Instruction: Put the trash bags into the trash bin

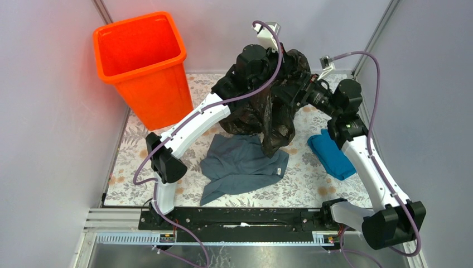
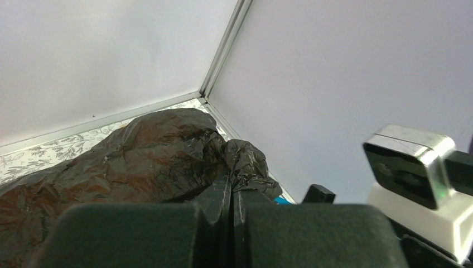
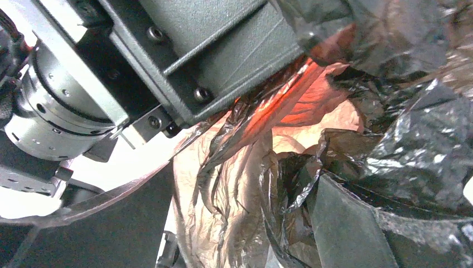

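The black trash bag (image 1: 268,111) hangs crumpled above the middle of the table, held up between both arms. My left gripper (image 2: 232,190) is shut on a fold of the bag (image 2: 139,162); in the top view it (image 1: 277,66) sits at the bag's top. My right gripper (image 3: 234,223) has its fingers (image 3: 346,229) wide apart, with thin brownish bag film (image 3: 223,184) draped between and over them; in the top view it (image 1: 293,96) is pushed into the bag's right side. The orange trash bin (image 1: 159,97) stands upright at the far left, apart from the bag.
A grey cloth (image 1: 242,164) lies crumpled on the flowered table under the bag. A folded blue cloth (image 1: 332,153) lies at the right beside my right arm. Grey walls close in the back and both sides. The left arm's wrist body (image 3: 195,50) fills the right wrist view's top.
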Controlling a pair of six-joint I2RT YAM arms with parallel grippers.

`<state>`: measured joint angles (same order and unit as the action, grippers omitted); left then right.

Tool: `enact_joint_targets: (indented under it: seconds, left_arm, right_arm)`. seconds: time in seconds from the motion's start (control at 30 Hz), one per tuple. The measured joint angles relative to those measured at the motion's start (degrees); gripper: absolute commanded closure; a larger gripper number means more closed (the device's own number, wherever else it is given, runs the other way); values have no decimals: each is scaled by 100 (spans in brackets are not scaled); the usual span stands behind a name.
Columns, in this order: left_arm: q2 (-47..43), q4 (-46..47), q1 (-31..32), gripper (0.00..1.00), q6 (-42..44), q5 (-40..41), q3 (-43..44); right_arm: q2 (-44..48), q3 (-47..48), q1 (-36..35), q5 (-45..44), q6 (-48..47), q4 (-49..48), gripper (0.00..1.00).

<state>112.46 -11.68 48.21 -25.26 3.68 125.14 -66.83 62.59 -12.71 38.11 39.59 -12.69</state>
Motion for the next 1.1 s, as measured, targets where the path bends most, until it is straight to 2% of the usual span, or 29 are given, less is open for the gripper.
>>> enact_joint_targets:
  seconds: [0.1,0.23,0.4,0.53,0.63,0.7,0.73,0.77,0.83,0.87,0.97,1.1]
  left_arm:
    - [0,11,-15,100,-2,39,0]
    - [0,50,-22,100,-44,59,0]
    - [11,142,-26,100,-151,59,0]
    - [20,155,-26,100,-214,57,0]
    - [24,181,-26,100,-232,55,0]
    - [24,192,-26,100,-234,57,0]
    - [24,192,-26,97,-234,57,0]
    - [24,190,-26,90,-232,57,0]
    - [24,186,-37,69,-227,57,-2]
    - [24,190,-50,56,-223,39,-15]
    - [-129,238,-125,27,-240,-98,-380]
    - [-824,-57,-391,6,-223,-420,-1475]
  right_arm:
    - [282,-201,0,-271,-7,-44,2]
    - [457,-398,-50,-577,-24,-127,0]
    - [356,-398,-254,-1027,-195,-81,1]
    - [278,-398,-511,-1580,-417,-2,8]
    - [131,-398,-748,-1980,-535,0,20]
    - [44,-398,-887,-2223,-638,4,43]
    - [2,-398,-966,-2387,-682,20,59]
    - [-22,-398,-1027,-2527,-754,44,73]
    - [-33,-398,-1104,-2811,-841,79,95]
    - [-28,-402,-1123,-2953,-892,76,100]
    - [4,-413,-1130,-3379,-1012,101,100]
    - [157,-490,-1130,-3707,-1204,258,100]
